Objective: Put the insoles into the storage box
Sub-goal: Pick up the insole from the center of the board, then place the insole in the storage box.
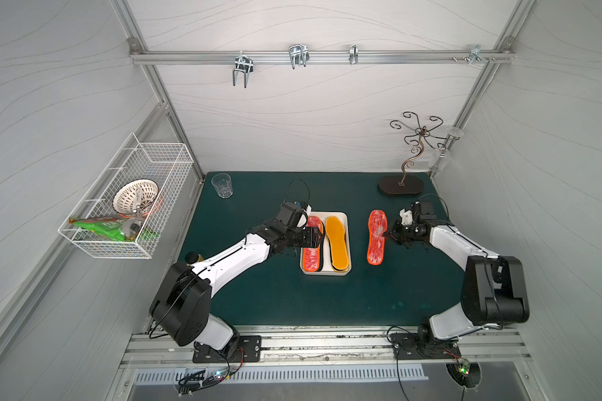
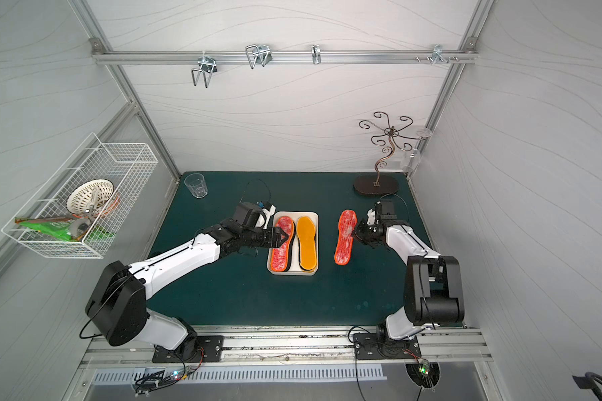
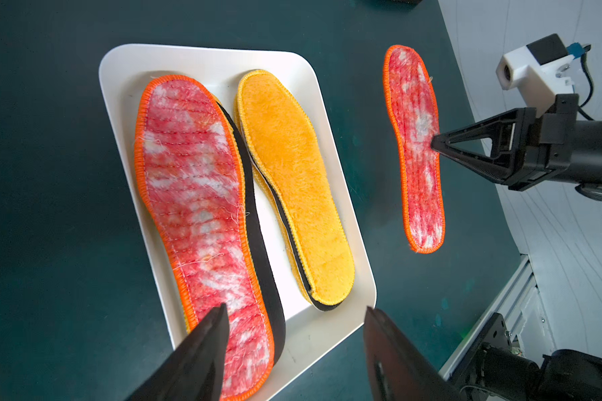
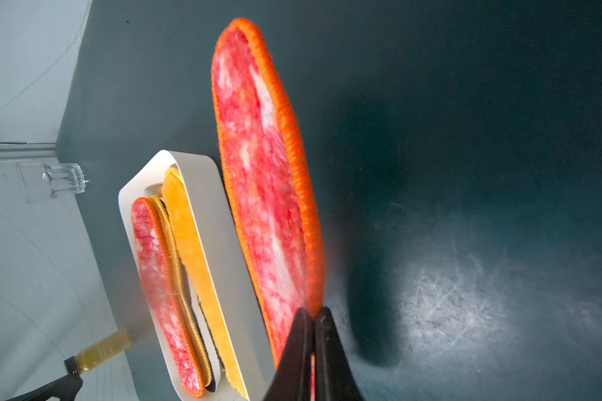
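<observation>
**Jaws: right pair clamped on the loose insole, left pair spread above the box**

Right gripper (image 1: 386,235) (image 4: 312,312): jaws pressed together on the long edge of a flat red, white-mottled fleece insole with an orange stitched rim (image 1: 377,236) (image 3: 416,149) (image 4: 265,173), about mid-length. That insole is out over the mat, beside the box on the right arm's side and apart from it. It is tipped up along the gripped edge. Whether its far edge touches the mat I cannot tell.

Shallow white plastic storage box with rounded corners (image 1: 324,272) (image 3: 202,55) stands mid-table. Two stacks lie lengthwise in it.
- Stack nearer the left arm: a second red mottled insole (image 1: 311,257) (image 3: 195,194) on top, with a black insole (image 3: 268,277) and a yellow edge showing under it.
- Other stack: an orange-yellow plush insole (image 1: 337,243) (image 3: 292,180) on top, with a black layer and more yellow beneath.

Left gripper (image 2: 285,237) (image 3: 295,309) hangs over the box's left-arm side, jaws spread and nothing between them. Contact with the top insole cannot be judged.

Around the box:
- dark green table mat (image 1: 275,298)
- clear plastic tumbler (image 1: 222,185) at the far left corner
- dark scrolled metal stand on an oval base (image 1: 401,185) at the far right
- small black-capped bottle of yellowish liquid (image 4: 101,349) by the left arm
- white wire-mesh basket (image 1: 126,198) on the left wall, holding a white slotted bowl (image 1: 135,196) and a green packet (image 1: 101,230)
</observation>
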{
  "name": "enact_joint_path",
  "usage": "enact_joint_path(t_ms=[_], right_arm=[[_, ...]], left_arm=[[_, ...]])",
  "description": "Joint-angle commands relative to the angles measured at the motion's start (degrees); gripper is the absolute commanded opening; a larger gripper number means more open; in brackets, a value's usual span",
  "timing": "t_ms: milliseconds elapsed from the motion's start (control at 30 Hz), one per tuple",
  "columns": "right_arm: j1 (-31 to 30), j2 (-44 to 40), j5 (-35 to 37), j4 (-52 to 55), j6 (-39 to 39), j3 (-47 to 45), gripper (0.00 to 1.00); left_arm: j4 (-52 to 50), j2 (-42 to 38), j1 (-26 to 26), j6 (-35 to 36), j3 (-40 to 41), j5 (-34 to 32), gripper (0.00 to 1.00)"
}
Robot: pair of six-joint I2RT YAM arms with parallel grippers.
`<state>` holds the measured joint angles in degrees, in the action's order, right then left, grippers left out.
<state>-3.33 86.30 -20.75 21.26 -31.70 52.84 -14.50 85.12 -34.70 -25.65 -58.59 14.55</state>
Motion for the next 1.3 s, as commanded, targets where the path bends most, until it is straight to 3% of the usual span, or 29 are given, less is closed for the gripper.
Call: enact_joint_path(t_ms=[0, 167, 333, 700, 933, 1267], right_arm=[[0.3, -2.6, -2.5, 2.5, -0.3, -0.3, 0.00], [-0.8, -5.0, -4.4, 4.4, -0.1, 1.2, 0.00], [-6.0, -6.2, -5.3, 5.0, -1.0, 3.5, 0.00], [-18.9, 1.5, -6.1, -5.6, -6.7, 6.8, 0.00], [-20.9, 8.7, -6.2, -12.2, -9.3, 7.1, 0.00], [-21.9, 12.9, -1.8, -11.7, -5.8, 7.7, 0.00]], left_arm=[[2.4, 0.7, -0.8, 0.7, -3.2, 2.2, 0.67], [3.1, -0.6, -0.6, -0.7, -3.1, 1.5, 0.69], [4.9, -3.1, 2.9, -3.4, -0.5, 1.4, 0.74], [4.9, -7.0, 6.0, -4.8, 5.0, -3.6, 0.75], [5.0, -7.8, 6.1, -5.3, 7.1, -3.8, 0.75], [4.8, -7.9, 6.1, -4.9, 7.7, -4.3, 0.75]])
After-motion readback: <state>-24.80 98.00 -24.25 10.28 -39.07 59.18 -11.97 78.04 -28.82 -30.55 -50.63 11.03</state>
